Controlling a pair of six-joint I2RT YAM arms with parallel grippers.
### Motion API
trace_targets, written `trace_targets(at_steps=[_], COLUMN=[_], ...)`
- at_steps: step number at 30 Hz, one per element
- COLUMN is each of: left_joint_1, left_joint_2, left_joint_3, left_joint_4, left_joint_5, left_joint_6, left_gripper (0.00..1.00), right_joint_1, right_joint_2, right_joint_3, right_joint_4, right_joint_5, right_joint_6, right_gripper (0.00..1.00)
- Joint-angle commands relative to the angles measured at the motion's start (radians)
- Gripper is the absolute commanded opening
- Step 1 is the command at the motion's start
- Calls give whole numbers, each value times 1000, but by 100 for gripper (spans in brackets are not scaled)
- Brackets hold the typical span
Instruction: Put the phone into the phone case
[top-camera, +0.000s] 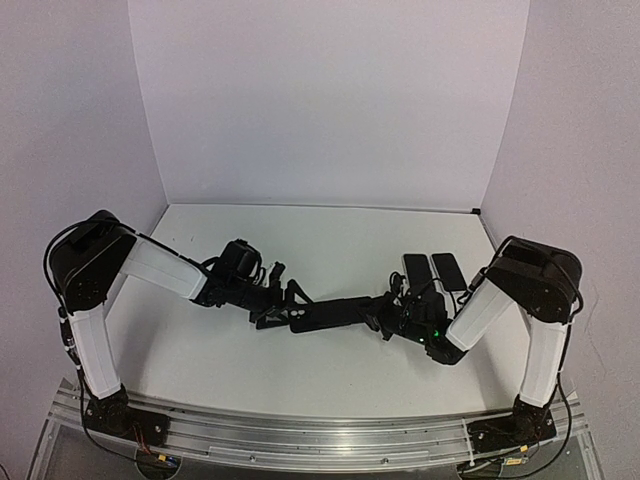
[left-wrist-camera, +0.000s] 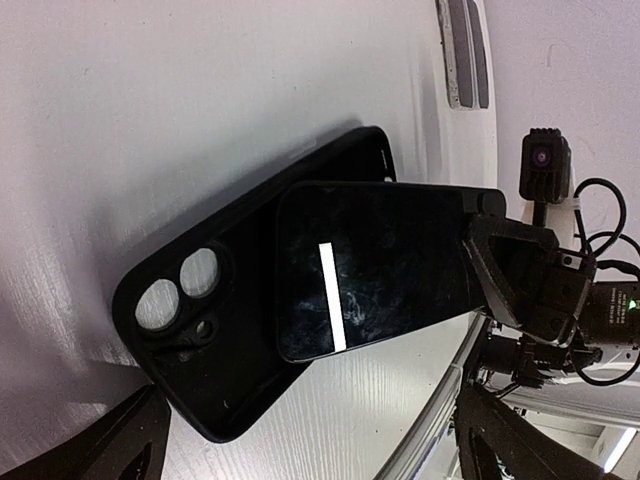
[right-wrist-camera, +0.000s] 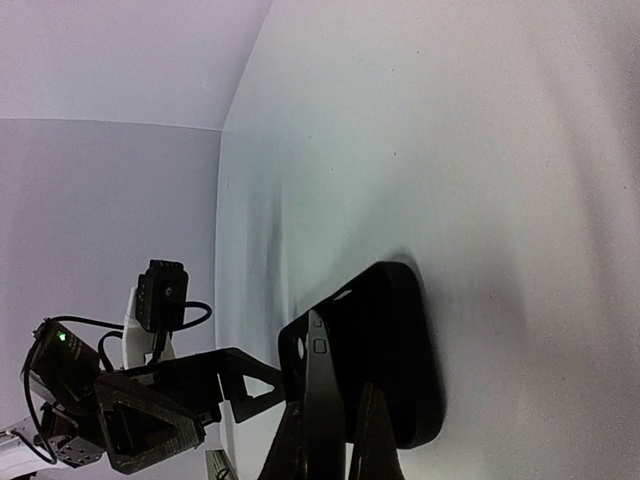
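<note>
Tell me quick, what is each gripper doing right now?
Left gripper: open, holding nothing.
Right gripper: closed on the phone.
</note>
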Motion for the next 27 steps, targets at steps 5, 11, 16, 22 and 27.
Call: trace_targets(at_steps=[5, 11, 16, 22, 27], left_joint_1=[-21, -18, -13, -13, -13], left_joint_2=[50, 72, 99, 122, 150], left_joint_3=[76, 132, 172, 192, 232], left_joint_4=[-68, -120, -128, -107, -122], left_joint_5=[-46, -91, -84, -54, -42], left_joint_6=[22, 39, 54, 54, 72], left_gripper=[100, 100, 100, 100, 100], right_joint_1=[19, 11, -13, -15, -15], right_joint_2=[91, 94, 122, 168, 193], right_joint_3=[39, -3, 1, 42, 77], right_joint_4=[-17, -23, -31, -31, -32], right_joint_5=[-98, -121, -154, -151, -174], right_joint_6=[-23, -59, -38, -13, -16], right_gripper=[0, 0, 0, 0, 0])
